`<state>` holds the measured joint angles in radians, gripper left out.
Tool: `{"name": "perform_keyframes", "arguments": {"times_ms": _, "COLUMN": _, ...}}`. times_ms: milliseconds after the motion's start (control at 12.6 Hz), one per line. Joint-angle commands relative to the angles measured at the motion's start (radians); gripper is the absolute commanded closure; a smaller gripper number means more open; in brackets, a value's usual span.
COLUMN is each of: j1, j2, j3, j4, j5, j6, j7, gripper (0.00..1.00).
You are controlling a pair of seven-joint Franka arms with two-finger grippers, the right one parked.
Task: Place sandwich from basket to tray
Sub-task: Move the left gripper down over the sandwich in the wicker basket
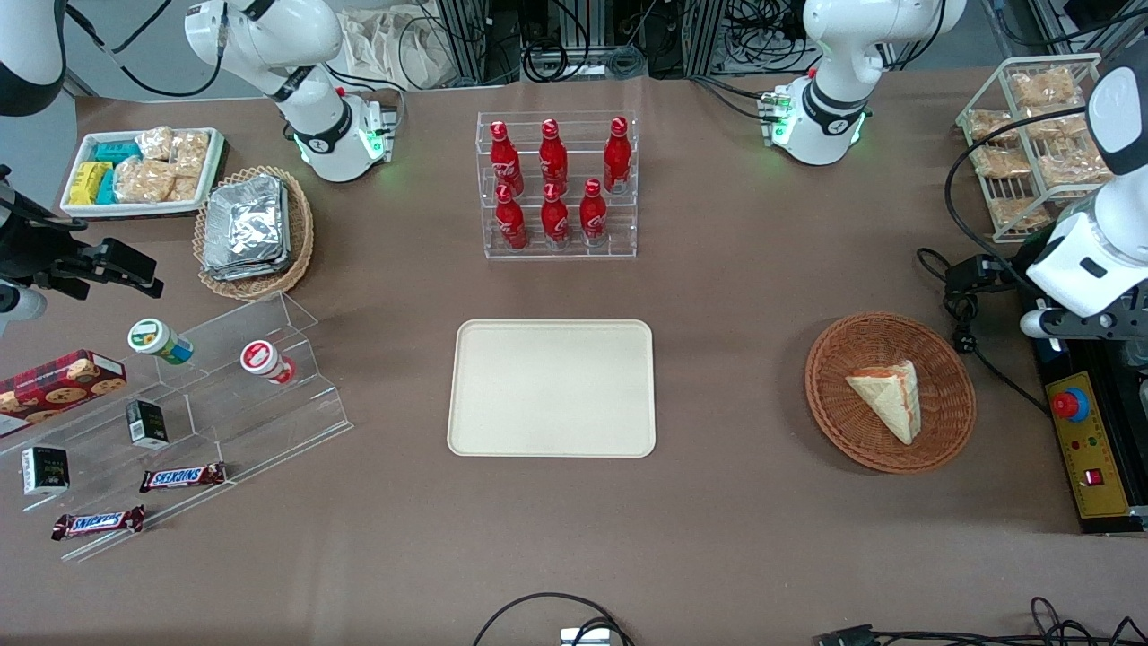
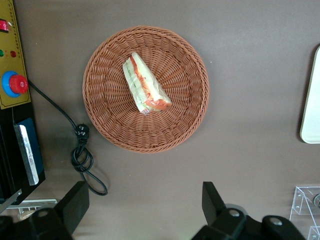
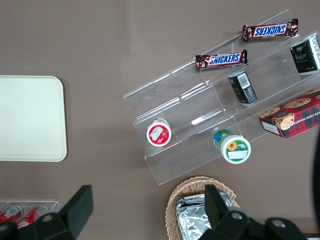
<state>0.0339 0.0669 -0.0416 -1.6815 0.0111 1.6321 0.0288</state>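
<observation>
Sandwich (image 2: pixel 145 84) lies in basket (image 2: pixel 102 122); gripper (image 2: pixel 142 202) poised above, fingers (image 2: pixel 214 199) wide, empty, for pickup toward bare tray (image 1: pixel 552 388).

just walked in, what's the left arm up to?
It is set to move the sandwich from the basket to the tray, but nothing is picked up yet. The sandwich lies in the basket toward the working arm's end of the table, and the tray is bare mid-table. The tool hangs open above the table beside the basket, touching nothing.
</observation>
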Motion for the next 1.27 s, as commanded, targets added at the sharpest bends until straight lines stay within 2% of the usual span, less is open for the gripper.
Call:
{"name": "perform_keyframes", "arguments": {"times_ms": 0, "j1": -0.002, "j2": 0.027, "j3": -0.001, "j4": 0.045, "j5": 0.012, "j6": -0.032, "j7": -0.001, "gripper": 0.0}}
{"name": "perform_keyframes", "arguments": {"times_ms": 238, "j1": 0.001, "j2": 0.068, "j3": -0.001, "j4": 0.071, "j5": 0.013, "j6": -0.064, "j7": -0.003, "gripper": 0.0}}
{"name": "perform_keyframes", "arguments": {"times_ms": 397, "j1": 0.012, "j2": 0.07, "j3": 0.009, "j4": 0.025, "j5": 0.016, "j6": -0.063, "j7": -0.03, "gripper": 0.0}}
{"name": "perform_keyframes", "arguments": {"times_ms": 556, "j1": 0.014, "j2": 0.067, "j3": 0.031, "j4": -0.03, "j5": 0.015, "j6": 0.006, "j7": -0.213, "gripper": 0.0}}
{"name": "perform_keyframes", "arguments": {"times_ms": 714, "j1": 0.012, "j2": 0.062, "j3": 0.034, "j4": -0.137, "j5": 0.016, "j6": 0.153, "j7": -0.366, "gripper": 0.0}}
{"name": "perform_keyframes", "arguments": {"times_ms": 952, "j1": 0.012, "j2": 0.062, "j3": 0.034, "j4": -0.309, "j5": 0.016, "j6": 0.409, "j7": -0.461, "gripper": 0.0}}
{"name": "perform_keyframes", "arguments": {"times_ms": 1190, "j1": 0.012, "j2": 0.102, "j3": 0.035, "j4": -0.397, "j5": 0.016, "j6": 0.604, "j7": -0.573, "gripper": 0.0}}
